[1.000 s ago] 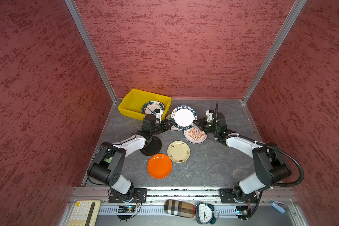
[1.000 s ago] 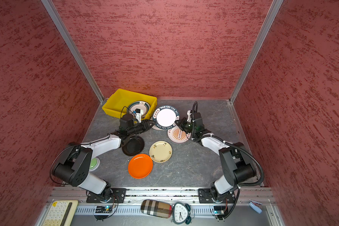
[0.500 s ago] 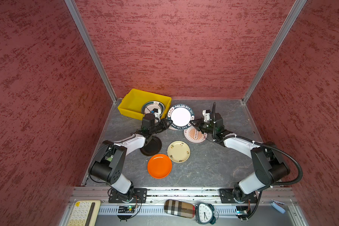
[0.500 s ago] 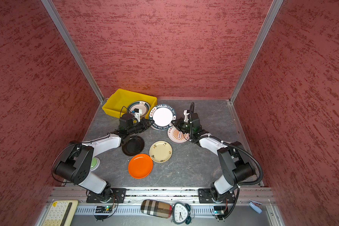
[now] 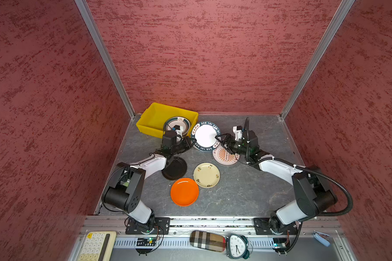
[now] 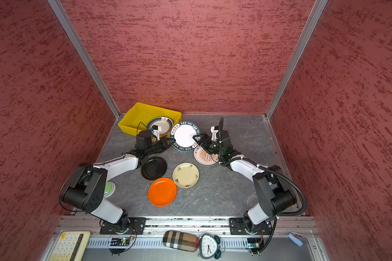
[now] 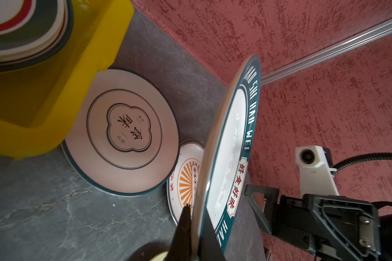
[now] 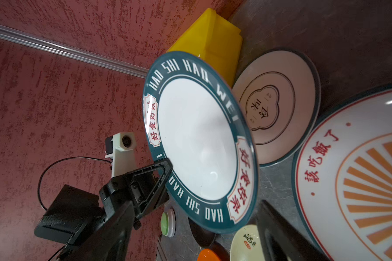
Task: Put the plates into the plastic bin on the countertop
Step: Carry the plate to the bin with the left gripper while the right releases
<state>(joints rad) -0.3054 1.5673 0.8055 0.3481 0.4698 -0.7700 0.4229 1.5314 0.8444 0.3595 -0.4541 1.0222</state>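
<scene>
Teal-rimmed plate (image 5: 204, 135), held tilted just beside the yellow bin (image 5: 153, 111): left hand (image 5: 191, 142) pinches its rim; right hand (image 5: 223, 143) stands spread beside the opposite rim. Best lifted over the bin wall, levelled, then lowered onto the stack (image 5: 177, 125) inside.

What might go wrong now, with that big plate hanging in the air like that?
1. The teal-rimmed plate hangs tilted, pinched at one edge only by the left jaws. It may slip and drop onto the pale plate with the dark emblem lying below.
2. The right jaws stand open close to its other edge and might knock it.
3. The yellow bin already holds a stack of plates, so another may settle crooked or slide off.
</scene>
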